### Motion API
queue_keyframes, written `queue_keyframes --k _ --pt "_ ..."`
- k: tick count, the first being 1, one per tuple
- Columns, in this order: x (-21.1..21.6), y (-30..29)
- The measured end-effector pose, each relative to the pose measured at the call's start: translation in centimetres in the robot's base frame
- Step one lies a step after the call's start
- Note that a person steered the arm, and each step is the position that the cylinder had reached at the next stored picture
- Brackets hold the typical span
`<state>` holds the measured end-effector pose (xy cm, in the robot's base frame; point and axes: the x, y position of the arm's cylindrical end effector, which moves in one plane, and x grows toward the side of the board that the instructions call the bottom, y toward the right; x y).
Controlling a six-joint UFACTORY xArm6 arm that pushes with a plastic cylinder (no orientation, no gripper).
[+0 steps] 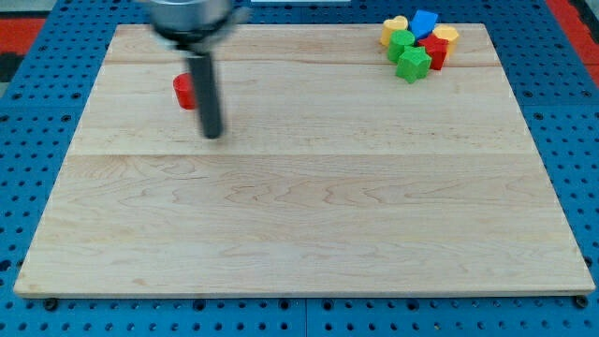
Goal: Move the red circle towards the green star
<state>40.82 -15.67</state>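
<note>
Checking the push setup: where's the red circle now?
The red circle sits alone at the board's upper left, partly behind the rod, with my tip just to its lower right; the block cluster is far off at the view's top right.

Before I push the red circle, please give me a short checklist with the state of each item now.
1. Red circle visible, partly behind the rod: ok.
2. My tip on the circle's left side for a push rightwards: not ok; it is right of and below the circle.
3. Green star located, in the cluster at the view's top right: ok.
4. Board between circle and star free of blocks: ok.
5. Tip touching the circle: no.
</note>
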Motion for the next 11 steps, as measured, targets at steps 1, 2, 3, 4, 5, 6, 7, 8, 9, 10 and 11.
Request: queue_keyframes --k 1,2,3,4,5,6,7,8,9,10,11 --pt "-2.3 -8.2" --pt "-6.2 -9.4" --pt "-7.3 -4.8" --pt "-7.3 4.4" --pt "-7.3 10.9" --pt "-7.3 10.9" --pt "-6.5 7.3" --pt "-5.3 6.6" --pt "-5.3 13.3" --pt "-5.3 21.1" --pt "-5.2 27.7"
